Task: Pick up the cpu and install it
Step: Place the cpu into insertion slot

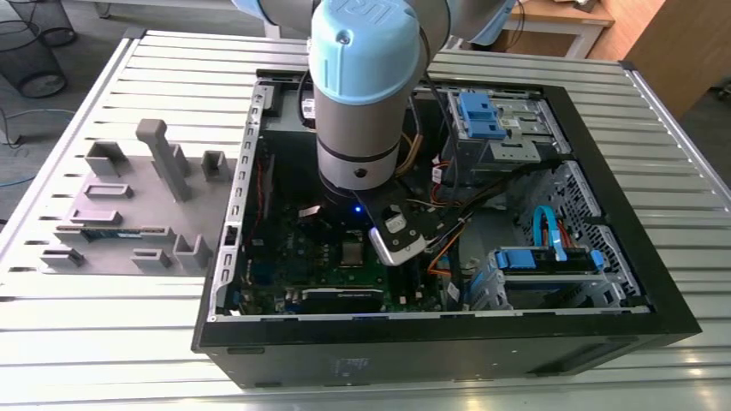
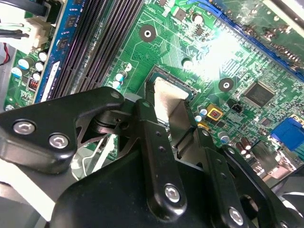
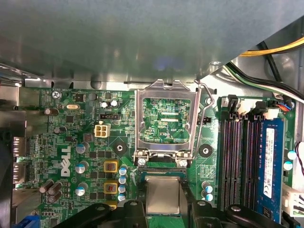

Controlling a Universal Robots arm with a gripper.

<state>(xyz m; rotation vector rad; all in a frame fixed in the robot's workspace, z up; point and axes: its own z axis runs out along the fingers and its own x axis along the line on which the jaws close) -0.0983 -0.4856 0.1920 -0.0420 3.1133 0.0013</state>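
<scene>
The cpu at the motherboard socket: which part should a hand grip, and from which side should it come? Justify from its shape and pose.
Grip two opposite thin edges of the cpu, coming straight down from above. It is a flat square lying face up, hemmed by the socket frame, so only its rim offers purchase. The hand sits that way, closed on two opposite edges.

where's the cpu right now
In the first wrist view the cpu is held by the hand at the socket, beside the open lid and memory slots.
</scene>
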